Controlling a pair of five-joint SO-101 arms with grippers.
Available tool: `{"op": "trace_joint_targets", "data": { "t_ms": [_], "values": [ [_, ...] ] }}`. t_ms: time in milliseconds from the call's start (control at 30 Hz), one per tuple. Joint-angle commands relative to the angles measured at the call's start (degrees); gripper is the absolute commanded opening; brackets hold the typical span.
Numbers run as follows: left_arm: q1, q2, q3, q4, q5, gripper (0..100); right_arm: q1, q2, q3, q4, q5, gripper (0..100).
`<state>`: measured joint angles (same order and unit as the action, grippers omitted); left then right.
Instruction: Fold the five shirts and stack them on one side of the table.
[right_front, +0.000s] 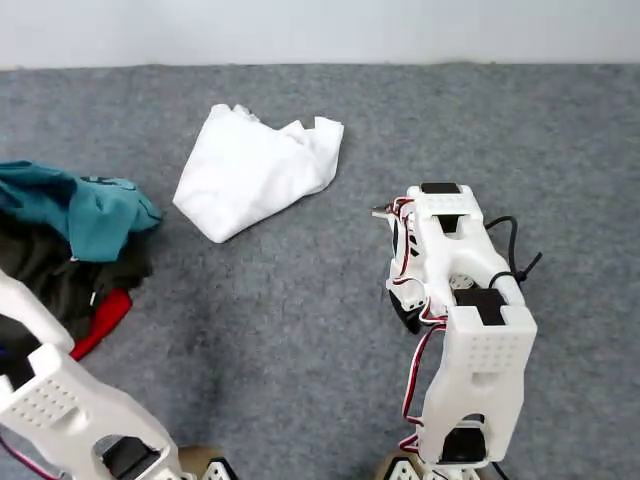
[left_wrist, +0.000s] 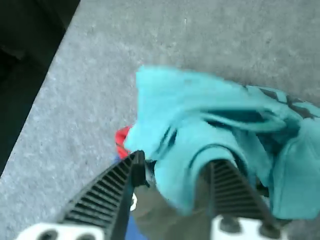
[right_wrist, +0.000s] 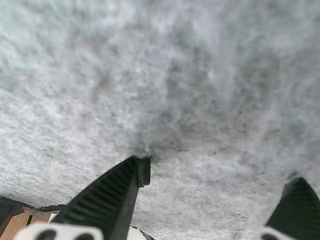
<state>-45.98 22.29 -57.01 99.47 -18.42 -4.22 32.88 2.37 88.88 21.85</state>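
Nearest the bases, the left arm (right_front: 60, 400) sits at the table's near corner, and the frame edge cuts off its forward end. From its wrist camera, the left gripper (left_wrist: 177, 162) is partly open above a bunched fold of the teal shirt (left_wrist: 215, 120), with no cloth gripped between its ribbed fingers (left_wrist: 120, 185). Under that fold lies dark olive fabric, the dark shirt (right_front: 50, 265). A sliver of blue cloth (left_wrist: 134, 226) shows beneath the fingers, too little of it to identify.

The right arm (right_front: 470, 330) is folded back on itself over bare grey felt (right_front: 300, 330) on the right half of the table. The right gripper (right_wrist: 220, 172) is spread wide, close above the felt, with nothing between its tips. One tip is half out of the picture.

Farther out on the left, the shirts form a loose, unfolded heap. The teal shirt lies on top and the dark shirt is spread beneath it. A strip of the red shirt (right_front: 105, 318) pokes out at the heap's near edge, the rest of it buried. The frame's left edge cuts the heap off.

Beyond, near the table's far edge and well apart from the heap, the white shirt (right_front: 255, 170) lies alone. It is roughly folded, with a crumpled far end.
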Motion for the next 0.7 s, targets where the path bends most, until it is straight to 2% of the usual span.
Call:
{"op": "trace_joint_targets", "data": {
  "t_ms": [0,167,300,500,600,667],
  "values": [
    [-0.35,-1.05,-1.8,0.88,-0.53,21,0.22,0.75,1.14,-2.51,0.0,39.8],
    [3.34,-4.66,-8.92,1.05,-0.26,21,0.22,0.75,1.14,-2.51,0.0,39.8],
    [12.57,-9.14,-8.04,1.14,-0.26,21,0.22,0.75,1.14,-2.51,0.0,39.8],
    [30.77,-8.53,6.55,0.09,-0.26,21,0.22,0.75,1.14,-2.51,0.0,39.8],
    [36.04,-4.13,15.78,-5.89,0.09,20,0.22,0.75,1.14,-2.51,0.0,39.8],
    [38.07,0.18,21.32,-11.52,2.9,20,0.22,0.75,1.14,-2.51,0.0,39.8]
  ]
}}
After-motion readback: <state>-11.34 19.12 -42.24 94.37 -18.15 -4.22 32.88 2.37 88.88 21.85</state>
